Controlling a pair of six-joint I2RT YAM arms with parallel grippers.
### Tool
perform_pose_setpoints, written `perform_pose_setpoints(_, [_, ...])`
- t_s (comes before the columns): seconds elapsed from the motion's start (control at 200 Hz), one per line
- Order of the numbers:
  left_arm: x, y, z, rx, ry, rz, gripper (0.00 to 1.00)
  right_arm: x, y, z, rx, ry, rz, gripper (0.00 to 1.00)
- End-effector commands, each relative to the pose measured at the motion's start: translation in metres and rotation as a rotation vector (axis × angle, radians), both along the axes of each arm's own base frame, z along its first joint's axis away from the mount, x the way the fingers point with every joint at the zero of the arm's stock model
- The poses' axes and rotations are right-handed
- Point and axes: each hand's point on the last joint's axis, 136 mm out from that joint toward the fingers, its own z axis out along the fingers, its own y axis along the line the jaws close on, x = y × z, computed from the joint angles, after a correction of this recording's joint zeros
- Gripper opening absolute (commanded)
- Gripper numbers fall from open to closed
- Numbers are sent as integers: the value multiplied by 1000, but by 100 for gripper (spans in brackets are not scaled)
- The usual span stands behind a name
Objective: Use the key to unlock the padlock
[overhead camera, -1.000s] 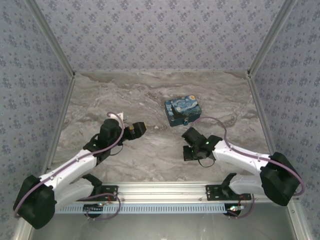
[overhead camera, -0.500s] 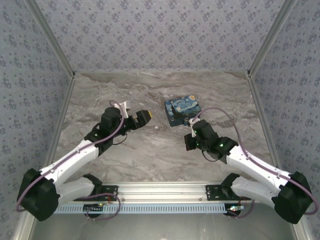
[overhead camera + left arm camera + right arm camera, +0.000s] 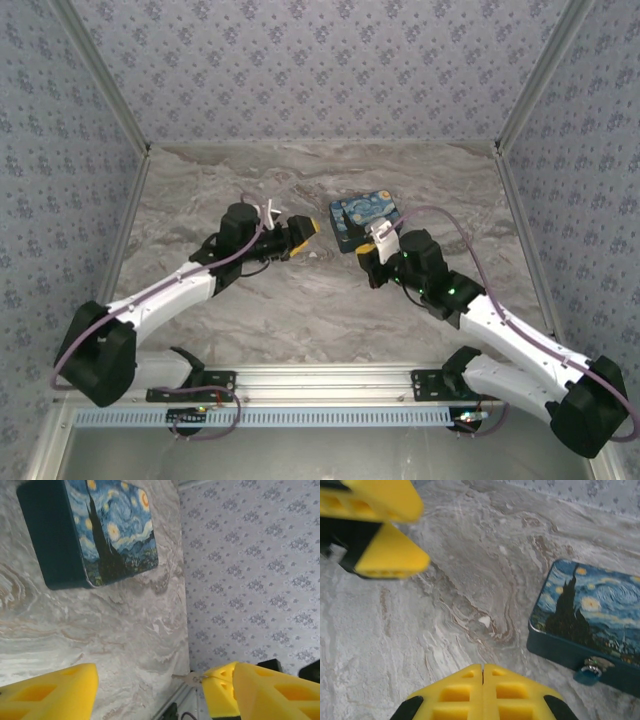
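Hovering right claw (image 3: 482, 669), fingers pressed together; padlock (image 3: 589, 672) just ahead-right, right arm nearer; left claw (image 3: 150, 682) spread, key (image 3: 189, 678) beside finger.

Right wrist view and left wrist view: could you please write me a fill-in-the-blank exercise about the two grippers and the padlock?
1. The right gripper has its jaws ___.
2. The left gripper has its jaws ___.
3. The padlock hangs on the front of the painted ___.

Missing words: shut; open; box.
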Motion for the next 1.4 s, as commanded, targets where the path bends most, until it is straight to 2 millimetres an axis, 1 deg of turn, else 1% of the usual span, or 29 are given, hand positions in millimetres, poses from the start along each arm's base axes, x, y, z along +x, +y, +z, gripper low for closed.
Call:
perform_pose_setpoints(0.0, [2,-15,20,-165,112,17,70,6,14,26,51,-75,57,0])
perform_pose_setpoints(0.03, [4,-16,18,-194,144,40,70,7,16,26,55,-73,58,0])
perform_pose_setpoints(0.09, [5,-16,7,-251,239,92,67,11,19,23,61,-64,51,0])
perform_pose_setpoints(0.155, [6,-17,3,-326,305,139,66,17,22,22,74,-60,36,0])
perform_pose_setpoints(0.225, [6,-16,-2,-381,369,186,63,22,25,24,102,-68,17,0])
perform_pose_setpoints(0.31, [4,-17,-6,-423,425,221,62,25,32,26,126,-75,13,0])
perform_pose_setpoints(0.385, [4,-17,-5,-472,460,243,58,27,40,25,131,-76,20,0])
perform_pose_setpoints(0.455, [4,-17,-6,-514,492,268,57,28,47,25,132,-80,25,0])
perform_pose_setpoints(0.54, [3,-19,-11,-520,533,281,57,30,54,23,137,-81,26,0])
perform_pose_setpoints(0.61, [0,-21,-15,-523,565,286,57,31,59,25,150,-91,27,0])
perform_pose_setpoints(0.929, [-6,-25,-16,-531,610,296,62,35,76,28,169,-101,42,0])
perform_pose_setpoints(1.009, [-7,-27,-17,-531,616,295,62,34,81,30,179,-101,55,0])
perform_pose_setpoints(1.124, [-5,-25,-20,-541,618,306,62,29,87,28,180,-84,79,0])
perform_pose_setpoints(1.214, [-4,-24,-21,-548,621,317,62,24,88,25,178,-71,85,0])
perform_pose_setpoints(1.394, [-4,-23,-22,-551,619,323,60,17,82,16,172,-46,74,0])
